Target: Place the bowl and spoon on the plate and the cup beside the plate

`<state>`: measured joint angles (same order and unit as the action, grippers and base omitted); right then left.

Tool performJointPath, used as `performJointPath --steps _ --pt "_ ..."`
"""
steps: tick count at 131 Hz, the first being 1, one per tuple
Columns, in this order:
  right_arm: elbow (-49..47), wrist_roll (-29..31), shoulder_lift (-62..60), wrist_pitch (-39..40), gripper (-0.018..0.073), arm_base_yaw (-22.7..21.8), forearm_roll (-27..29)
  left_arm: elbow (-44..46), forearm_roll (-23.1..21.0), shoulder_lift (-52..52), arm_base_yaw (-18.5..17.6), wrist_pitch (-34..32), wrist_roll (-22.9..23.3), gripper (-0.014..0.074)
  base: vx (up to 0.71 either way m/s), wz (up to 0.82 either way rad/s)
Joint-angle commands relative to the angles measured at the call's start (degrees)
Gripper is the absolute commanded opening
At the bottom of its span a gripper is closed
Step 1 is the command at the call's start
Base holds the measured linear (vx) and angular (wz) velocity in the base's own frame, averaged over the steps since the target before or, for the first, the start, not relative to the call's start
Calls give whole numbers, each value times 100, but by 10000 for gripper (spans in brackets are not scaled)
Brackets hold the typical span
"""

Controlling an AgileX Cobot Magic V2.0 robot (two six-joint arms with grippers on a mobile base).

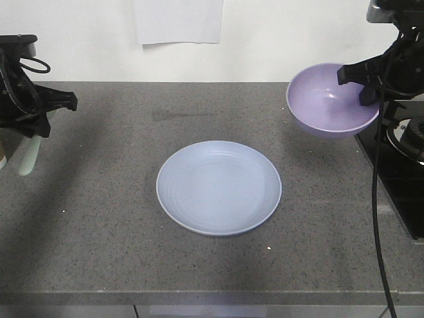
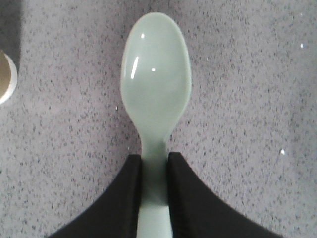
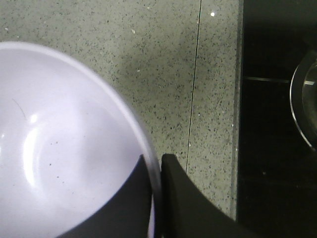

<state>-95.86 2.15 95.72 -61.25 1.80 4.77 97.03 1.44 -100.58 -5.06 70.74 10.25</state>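
End effectors both full: right end effector (image 1: 363,83) nipped shut across the bowl (image 1: 328,103) rim, left end effector (image 2: 154,163) nipped on the spoon (image 2: 156,84) handle.
Holds the bowl tilted in the air over the far right of the surface (image 1: 99,232), well apart from the plate (image 1: 218,187) at centre; holds the spoon with its scoop toward the back at the left edge, near the cup (image 2: 6,79). Grips only one smooth wall, so could let the bowl swing or slip in transit; might set it off-centre and crowd out the spoon; might clip the cup while swinging the spoon rightward.
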Motion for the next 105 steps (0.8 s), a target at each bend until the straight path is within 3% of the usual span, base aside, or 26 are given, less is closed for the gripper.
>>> performJointPath --steps 1,105 --pt "-154 49 -267 286 -4 -4 10 152 -11 281 -34 -142 -2 -6 9 1" --pt "-154 49 -267 286 -4 -4 10 152 -11 281 -34 -142 -2 -6 6 0"
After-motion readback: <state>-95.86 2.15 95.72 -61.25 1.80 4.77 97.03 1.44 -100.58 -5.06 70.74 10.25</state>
